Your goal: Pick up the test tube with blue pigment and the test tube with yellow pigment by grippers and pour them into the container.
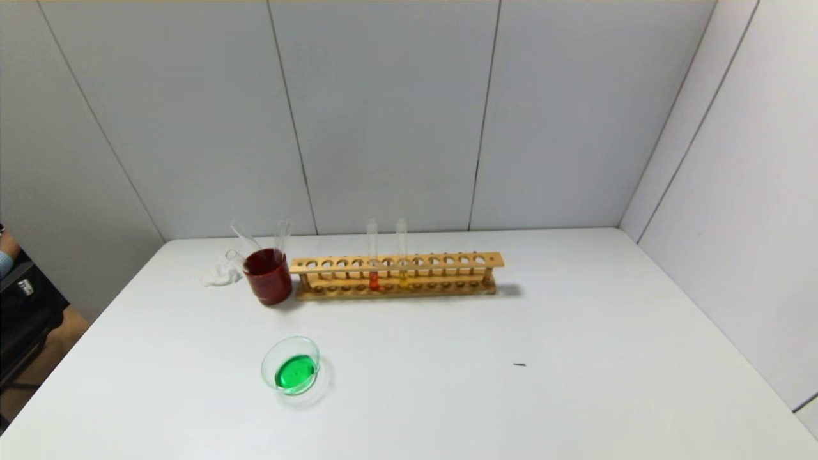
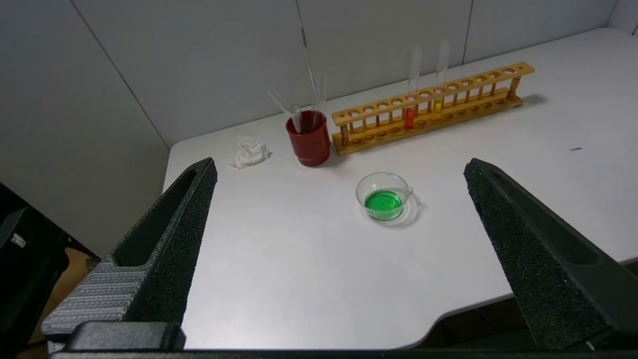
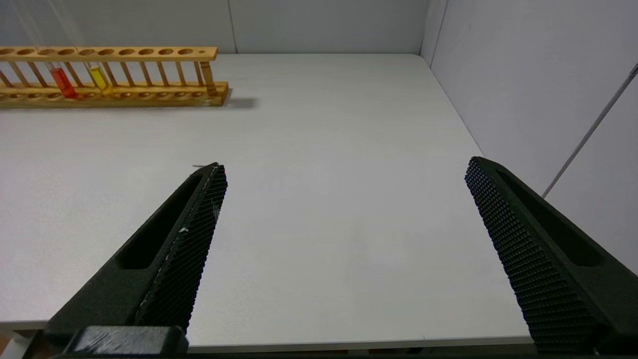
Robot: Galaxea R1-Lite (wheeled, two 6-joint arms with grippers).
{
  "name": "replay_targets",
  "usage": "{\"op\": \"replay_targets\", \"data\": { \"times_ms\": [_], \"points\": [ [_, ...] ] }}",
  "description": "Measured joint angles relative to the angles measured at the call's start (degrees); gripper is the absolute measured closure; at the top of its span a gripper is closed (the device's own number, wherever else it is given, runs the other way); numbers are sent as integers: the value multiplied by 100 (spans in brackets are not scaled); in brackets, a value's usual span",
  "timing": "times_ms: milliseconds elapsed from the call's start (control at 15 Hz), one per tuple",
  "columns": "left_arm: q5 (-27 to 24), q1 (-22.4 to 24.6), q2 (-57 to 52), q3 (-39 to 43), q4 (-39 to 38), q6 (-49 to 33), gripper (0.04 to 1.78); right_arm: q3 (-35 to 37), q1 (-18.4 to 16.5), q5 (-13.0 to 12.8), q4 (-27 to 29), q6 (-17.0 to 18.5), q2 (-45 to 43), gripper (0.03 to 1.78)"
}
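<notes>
Take the wooden rack [image 1: 396, 276] as your landmark: it stood toward the back of the white table [image 1: 575, 358], long side facing you. Two tubes stood upright in its middle holes, touching nothing but the rack. The test tube with yellow pigment [image 1: 402, 255] sat just to the right of a tube with red-orange liquid [image 1: 372, 259]. You could see no tube with blue liquid anywhere.

Just off the rack's left end stood a dark red cup [image 1: 268, 276], with a few empty glass tubes [image 1: 283, 235] leaning out of it. A crumpled white tissue [image 1: 218, 275] lay just left of the cup.

The container [image 1: 291, 365] sat in front of the rack's left end, well apart from it, and it held bright green liquid.

Your left gripper [image 2: 339, 169] hung back over the table's near edge, in front of the container and far from the rack, its fingers spread wide with nothing between them. Your right gripper [image 3: 344, 169] hung over the near edge too, in front of and to the right of the rack's right end, likewise spread wide and empty. Neither showed in the head view.

A small dark speck [image 1: 519, 365] lay on the table in front of the rack's right end.
</notes>
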Motion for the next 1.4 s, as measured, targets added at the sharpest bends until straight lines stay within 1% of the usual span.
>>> {"op": "replay_targets", "data": {
  "times_ms": [200,333,400,533,733,933,1000,1067,1200,1400],
  "points": [
    [-22,57,-730,439,11,-9,7,0,-5,-2,0,0,0,6],
    [21,83,-1170,852,-250,-95,7,0,0,0,0,0,0,6],
    [41,91,-1309,1120,-567,-177,7,0,0,-2,0,0,0,6],
    [133,101,-1477,1820,-1570,-436,7,0,-2,-2,0,0,0,6],
    [338,102,-1574,3198,-3048,-571,7,0,-2,-2,0,0,0,6],
    [535,105,-1588,4424,-4062,-452,7,0,0,-2,0,2,0,6],
    [653,105,-1592,4659,-4119,-375,7,0,0,-2,0,0,0,6],
    [769,105,-1592,4780,-3923,-345,7,0,0,0,0,0,0,6],
    [819,110,-1592,4865,-3244,-417,7,0,-2,-2,0,0,0,6],
    [836,113,-1592,4893,-3229,-653,7,0,0,0,0,0,0,6]
  ]
}}
